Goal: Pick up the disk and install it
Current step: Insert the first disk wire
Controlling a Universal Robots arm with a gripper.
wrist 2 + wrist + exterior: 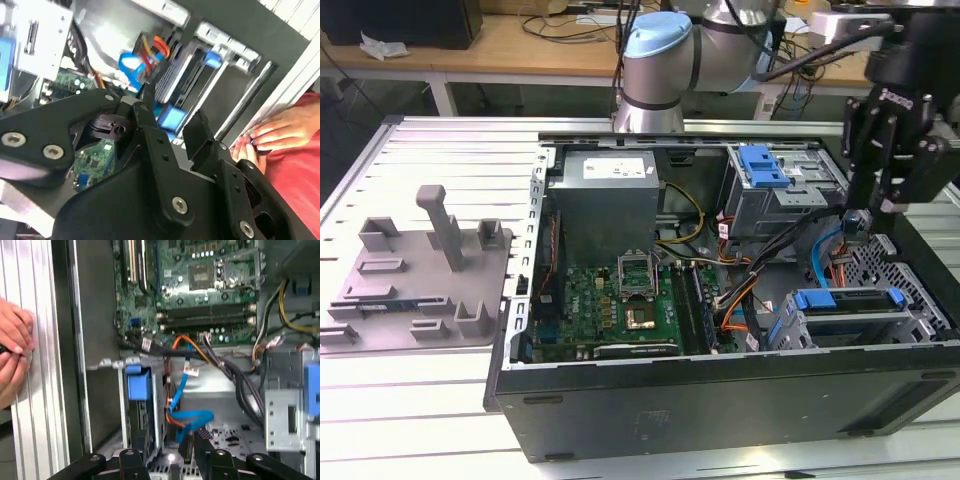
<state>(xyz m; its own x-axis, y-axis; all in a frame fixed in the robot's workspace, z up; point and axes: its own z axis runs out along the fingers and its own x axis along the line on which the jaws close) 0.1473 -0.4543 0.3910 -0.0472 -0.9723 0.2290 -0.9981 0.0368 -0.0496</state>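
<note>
- Outside the dark side wall of the computer case (720, 400), a person's hand (14, 352) is resting on the ribbed table (42, 390). Judged risk: an outward swing of the arm could strike it.
- Inside that wall, the drive cage (920, 320) is holding the disk (850, 322), which appears seated, its blue carrier front showing.
- Above the cage, the gripper (172, 456) is hovering, jaws parted and gripping nothing.
- Judged risk: the blue data cable (192, 417) and orange wires (187, 342) are looping near the fingers, so a descent could snag them.
- Farther in, the case is housing the motherboard (620, 295) and the power supply (605, 205).
</note>
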